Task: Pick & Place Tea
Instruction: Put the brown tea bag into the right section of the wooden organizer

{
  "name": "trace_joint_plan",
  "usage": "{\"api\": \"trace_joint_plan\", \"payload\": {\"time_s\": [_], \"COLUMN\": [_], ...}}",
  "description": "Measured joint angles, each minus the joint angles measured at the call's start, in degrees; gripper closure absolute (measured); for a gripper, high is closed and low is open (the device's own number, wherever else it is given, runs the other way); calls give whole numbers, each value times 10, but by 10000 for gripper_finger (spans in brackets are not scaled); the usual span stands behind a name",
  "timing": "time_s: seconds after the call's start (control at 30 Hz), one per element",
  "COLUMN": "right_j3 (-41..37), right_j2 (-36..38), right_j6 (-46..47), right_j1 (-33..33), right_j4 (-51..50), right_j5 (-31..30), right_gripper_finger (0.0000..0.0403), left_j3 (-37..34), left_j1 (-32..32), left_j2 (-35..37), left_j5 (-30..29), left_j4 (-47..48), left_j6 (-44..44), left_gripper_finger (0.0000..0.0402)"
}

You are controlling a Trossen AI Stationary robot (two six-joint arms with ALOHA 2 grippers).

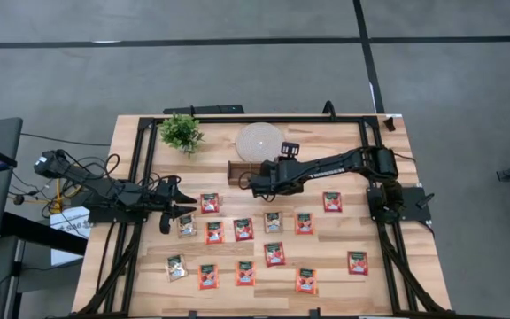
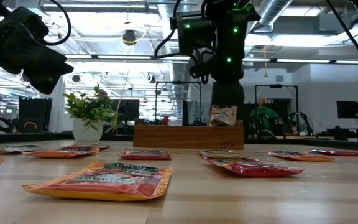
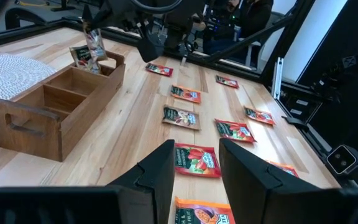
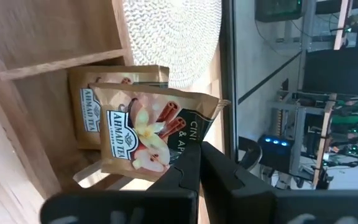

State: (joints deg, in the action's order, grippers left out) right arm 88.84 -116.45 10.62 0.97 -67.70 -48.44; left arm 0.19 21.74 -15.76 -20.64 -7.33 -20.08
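Observation:
Several tea sachets lie flat on the wooden table, most red-orange (image 1: pixel 274 254), some beige (image 1: pixel 187 225). The brown three-part tray (image 3: pixel 55 106) stands at the back, beside the round white disc (image 1: pixel 259 140). My right gripper (image 4: pixel 199 169) is over the tray's right-end compartment, shut on a beige sachet (image 4: pixel 148 134). Another beige sachet (image 4: pixel 114 93) stands in that compartment. My left gripper (image 3: pixel 194 177) waits open at the table's left, level, with a red sachet (image 3: pixel 197 160) on the table ahead of its fingers. My right gripper pinches the beige sachet by one edge (image 4: pixel 188 148) between its two fingers. The fingers slant down from the table's right. The sachet hangs upright below them (image 2: pixel 222 115), its lower end behind the tray's front wall; whether it touches the tray I cannot tell.
A small potted plant (image 1: pixel 181 133) stands at the back left, next to the tray. Black frame rails (image 1: pixel 144 155) run along the table's sides and back. Cables (image 1: pixel 78 173) lie off the table's left edge. A person (image 2: pixel 265 115) sits in the room beyond.

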Motion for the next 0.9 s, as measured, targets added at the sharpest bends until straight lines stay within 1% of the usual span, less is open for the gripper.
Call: {"api": "trace_joint_plan", "payload": {"time_s": [0.7,0.9], "right_j3": [0,0], "right_j2": [-1,-1], "right_j6": [-16,-16], "right_j1": [-2,-11], "right_j4": [13,14], "right_j5": [10,51], "right_gripper_finger": [403,403], "left_j3": [0,0], "left_j1": [0,0], "left_j2": [0,0], "left_j5": [0,0], "left_j4": [0,0], "left_j6": [-3,-3], "left_gripper_finger": [284,284]}}
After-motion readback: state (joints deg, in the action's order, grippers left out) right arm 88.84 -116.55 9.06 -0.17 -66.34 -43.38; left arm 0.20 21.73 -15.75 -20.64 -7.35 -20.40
